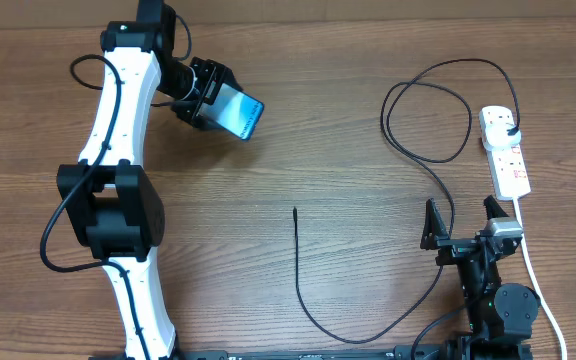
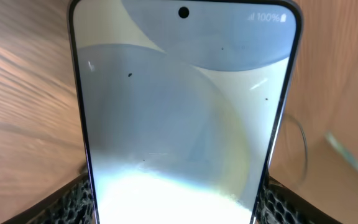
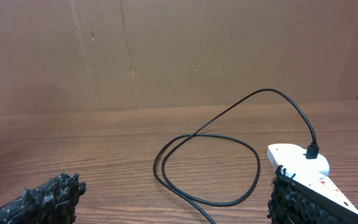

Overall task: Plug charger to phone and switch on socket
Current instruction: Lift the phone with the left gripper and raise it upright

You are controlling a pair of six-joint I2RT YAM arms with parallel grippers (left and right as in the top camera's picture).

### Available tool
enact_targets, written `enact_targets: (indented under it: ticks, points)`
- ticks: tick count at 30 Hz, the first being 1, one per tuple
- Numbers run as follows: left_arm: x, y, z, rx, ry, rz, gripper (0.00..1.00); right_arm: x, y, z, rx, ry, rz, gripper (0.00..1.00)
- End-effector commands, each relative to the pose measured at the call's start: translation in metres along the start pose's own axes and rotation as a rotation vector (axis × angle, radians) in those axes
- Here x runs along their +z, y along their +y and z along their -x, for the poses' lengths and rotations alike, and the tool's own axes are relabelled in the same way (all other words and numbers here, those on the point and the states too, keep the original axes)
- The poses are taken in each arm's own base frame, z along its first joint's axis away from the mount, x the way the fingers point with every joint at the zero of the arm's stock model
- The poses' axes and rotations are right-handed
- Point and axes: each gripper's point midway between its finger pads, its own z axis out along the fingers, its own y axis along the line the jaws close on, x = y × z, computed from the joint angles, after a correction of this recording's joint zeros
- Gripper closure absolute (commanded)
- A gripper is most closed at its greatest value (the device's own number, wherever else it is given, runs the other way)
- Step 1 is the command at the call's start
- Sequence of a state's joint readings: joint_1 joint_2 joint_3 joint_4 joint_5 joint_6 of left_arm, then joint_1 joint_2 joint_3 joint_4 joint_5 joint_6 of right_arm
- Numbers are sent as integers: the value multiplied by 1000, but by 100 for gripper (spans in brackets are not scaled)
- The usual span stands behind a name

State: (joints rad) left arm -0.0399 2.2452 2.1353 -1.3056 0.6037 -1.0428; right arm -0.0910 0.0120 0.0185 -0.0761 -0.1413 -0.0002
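Observation:
My left gripper (image 1: 211,101) is shut on the phone (image 1: 240,113), holding it tilted above the table at the upper left. The phone's lit pale screen (image 2: 179,124) fills the left wrist view between my fingers. The charger's black cable (image 1: 438,160) loops across the right side. Its plug (image 1: 509,132) sits in the socket, a white power strip (image 1: 506,152) at the right edge. The connector tip (image 1: 295,211) lies free at mid-table. My right gripper (image 1: 460,218) is open and empty, low at the front right, near the cable loop (image 3: 210,168) and the strip (image 3: 303,171).
The strip's white cord (image 1: 534,270) runs toward the front edge past my right arm. The brown wall (image 3: 166,50) stands behind the table. The wooden tabletop (image 1: 298,130) spreads between both arms.

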Motion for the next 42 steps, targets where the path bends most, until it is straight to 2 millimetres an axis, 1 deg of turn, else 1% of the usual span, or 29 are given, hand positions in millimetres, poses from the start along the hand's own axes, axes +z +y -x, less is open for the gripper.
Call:
enact_targets:
  ticks: [1,8,14,20,34,42]
  points:
    - [-3,-28,-45,71,183,-111,96,0,-2,-2,0,-2,-10,0]
    - [1,-39,-79,99,309,-152,96,0,-2,-2,0,-2,-10,0]
    - [2,-45,-98,114,374,-170,96,0,-2,-2,0,-2,-10,0]
    - [-6,-53,-117,114,483,-225,96,0,-2,-2,0,-2,-10,0]
    - [-22,-63,-138,109,628,-303,96,0,-2,-2,0,-2,-10,0]
    - [-22,-63,-138,108,630,-304,96,0,-2,-2,0,-2,-10,0]
